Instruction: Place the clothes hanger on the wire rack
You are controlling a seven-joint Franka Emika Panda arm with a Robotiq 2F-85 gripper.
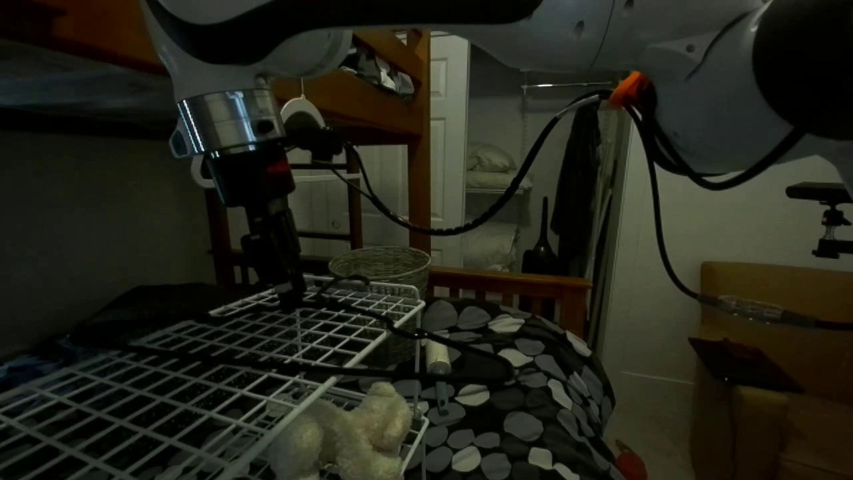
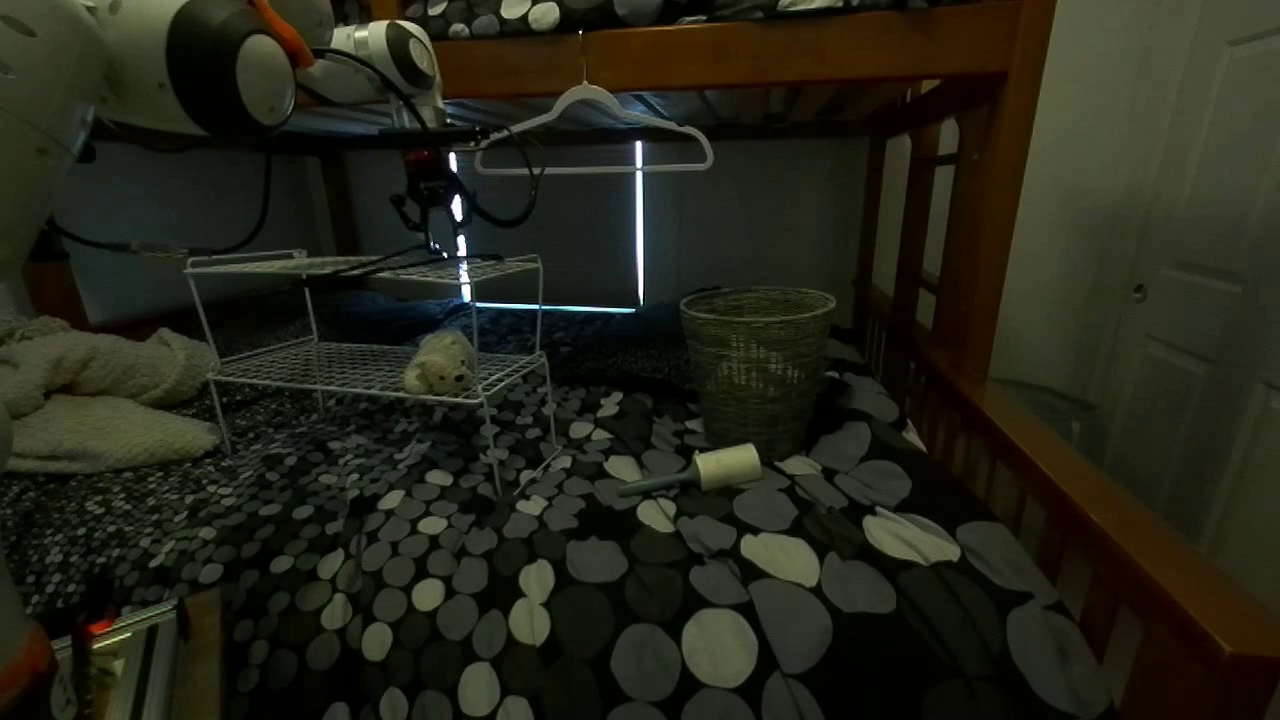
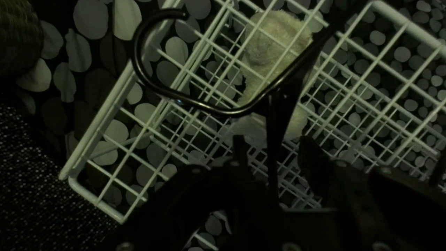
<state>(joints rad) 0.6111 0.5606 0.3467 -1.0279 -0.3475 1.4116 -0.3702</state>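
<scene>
Wrist view: one gripper (image 3: 271, 141) is held with its two fingers parted, and part of one black clothes hanger (image 3: 240, 112) is seen between them, gaps being left on both sides. The hanger is spread over the upper of two tiers of one white wire rack (image 3: 97, 122); whether it is borne wholly by the wires cannot be made out. Its hook is turned toward one upright woven basket (image 2: 755, 370); its long axis is laid across the tier, and in an exterior view one end is carried past the rim, above the spotted bed (image 1: 560, 427). On the lower tier one cream plush toy (image 2: 440, 362) is placed. Farther off, one lint roller (image 2: 705, 470) is laid on the same bed, just beside the basket. One white hanger (image 2: 585, 93) is hung from the wooden bunk frame (image 2: 750, 50), behind which a dark panel (image 2: 550, 230) is edged with light. The room is dim; one tan armchair (image 1: 786, 283) and one dark hanging garment (image 1: 576, 180) are seen beyond.
</scene>
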